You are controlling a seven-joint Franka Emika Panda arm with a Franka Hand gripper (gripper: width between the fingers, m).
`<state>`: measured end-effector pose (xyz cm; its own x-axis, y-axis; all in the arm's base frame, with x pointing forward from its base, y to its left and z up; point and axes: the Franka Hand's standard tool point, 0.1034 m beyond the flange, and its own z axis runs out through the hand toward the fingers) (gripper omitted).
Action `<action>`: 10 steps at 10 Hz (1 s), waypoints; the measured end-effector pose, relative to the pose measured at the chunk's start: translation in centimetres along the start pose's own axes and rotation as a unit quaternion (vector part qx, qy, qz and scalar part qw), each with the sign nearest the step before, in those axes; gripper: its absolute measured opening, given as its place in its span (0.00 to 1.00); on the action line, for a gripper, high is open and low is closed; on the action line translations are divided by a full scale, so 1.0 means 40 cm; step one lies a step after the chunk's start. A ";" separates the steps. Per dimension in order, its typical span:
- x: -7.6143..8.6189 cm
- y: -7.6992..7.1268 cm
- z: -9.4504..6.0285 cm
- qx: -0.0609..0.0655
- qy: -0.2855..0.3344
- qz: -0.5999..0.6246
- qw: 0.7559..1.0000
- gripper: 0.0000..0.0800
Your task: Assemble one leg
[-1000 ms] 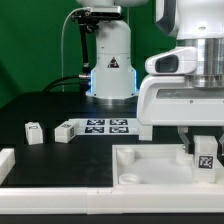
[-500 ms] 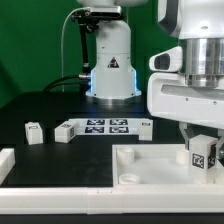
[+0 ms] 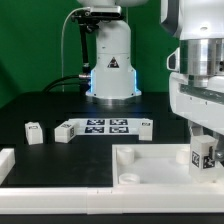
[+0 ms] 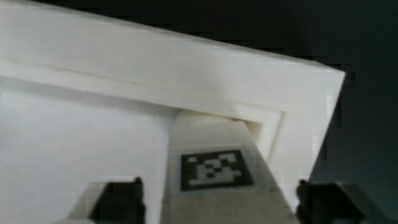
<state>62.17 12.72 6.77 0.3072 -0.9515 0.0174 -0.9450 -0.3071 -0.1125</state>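
Note:
My gripper (image 3: 203,150) is opening around the leg (image 3: 204,156), a small white post with a black-and-white tag, which stands upright at the exterior view's right. The leg stands inside the near right corner of the large white tray (image 3: 150,162). In the wrist view the leg (image 4: 215,165) runs between my two dark fingers (image 4: 121,202) with its tag facing the camera. Its far end sits in the corner of the tray's raised rim (image 4: 169,75). My gripper (image 4: 222,205) is centred on it. Whether the leg's end sits in a socket is hidden.
Two loose legs (image 3: 33,131) (image 3: 65,130) lie on the black table at the exterior view's left. The marker board (image 3: 106,125) lies behind the tray, with another leg (image 3: 145,124) at its right end. A round socket (image 3: 128,178) shows in the tray's near left corner.
The gripper body has turned. The leg stays in the tray's corner, and its tag face has turned slightly.

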 end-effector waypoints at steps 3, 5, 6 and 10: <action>0.014 -0.004 0.007 0.024 0.015 -0.140 0.990 0.81; 0.013 0.003 0.016 0.023 0.021 -0.267 0.963 0.81; 0.008 0.003 0.016 0.022 0.022 -0.313 0.949 0.81; 0.005 -0.008 0.004 0.013 0.036 -0.511 0.859 0.81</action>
<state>62.56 12.61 6.64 0.9662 -0.1839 0.1807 -0.1827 -0.9829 -0.0235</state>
